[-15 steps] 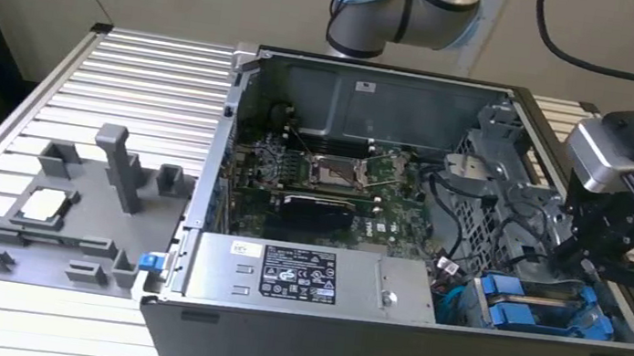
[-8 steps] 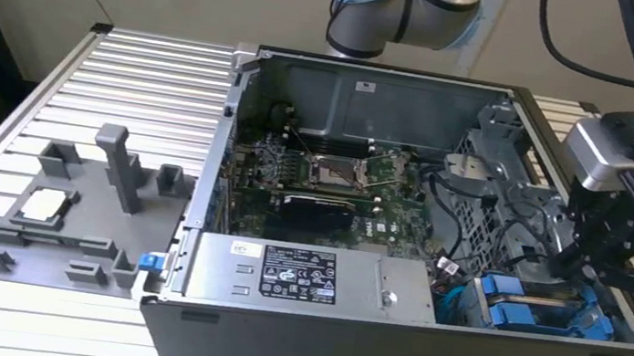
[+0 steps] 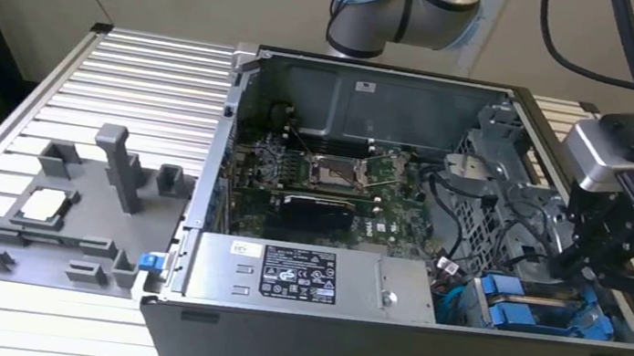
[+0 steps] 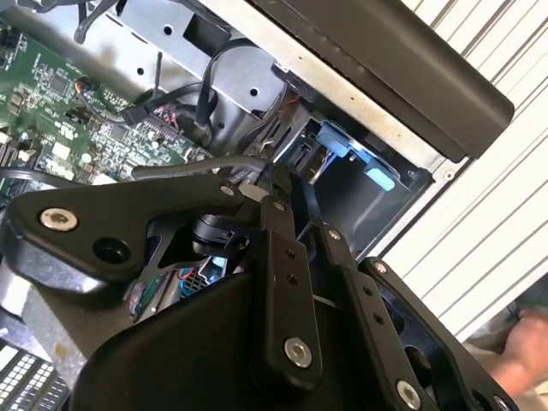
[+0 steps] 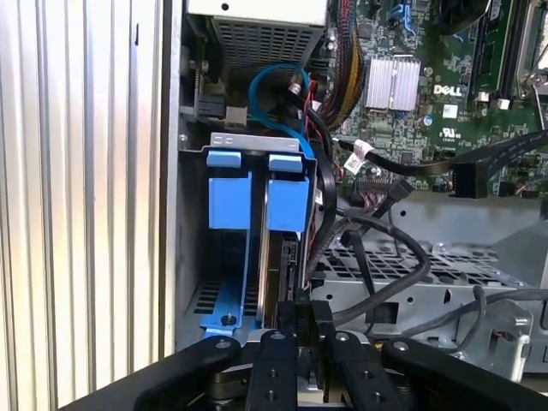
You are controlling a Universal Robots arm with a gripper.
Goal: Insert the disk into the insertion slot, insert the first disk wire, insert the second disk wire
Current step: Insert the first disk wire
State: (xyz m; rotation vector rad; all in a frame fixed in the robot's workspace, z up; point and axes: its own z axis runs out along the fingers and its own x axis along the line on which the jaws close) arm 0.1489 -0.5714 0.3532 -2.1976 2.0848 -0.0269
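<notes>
The disk (image 5: 287,193), in its bright blue carrier, stands in the insertion slot (image 5: 257,141) of the grey metal cage, next to another blue-framed drive (image 5: 229,193). In the exterior view both blue frames (image 3: 521,306) sit at the case's near corner on the exterior view's right. My gripper (image 5: 306,310) reaches down at the disk's rear edge, its fingers close together on a small black connector of a disk wire (image 5: 377,287). In the second wrist view the gripper (image 4: 274,184) pinches that connector, and a grey cable (image 4: 188,169) trails off it. The gripper (image 3: 584,273) hangs over the cage.
The open computer case holds a green motherboard (image 3: 330,175), a labelled power-supply box (image 3: 286,275) and loose black cables (image 5: 402,193) beside the cage. A grey plastic fixture (image 3: 67,210) stands on the slatted metal table (image 3: 122,70) at the exterior view's left.
</notes>
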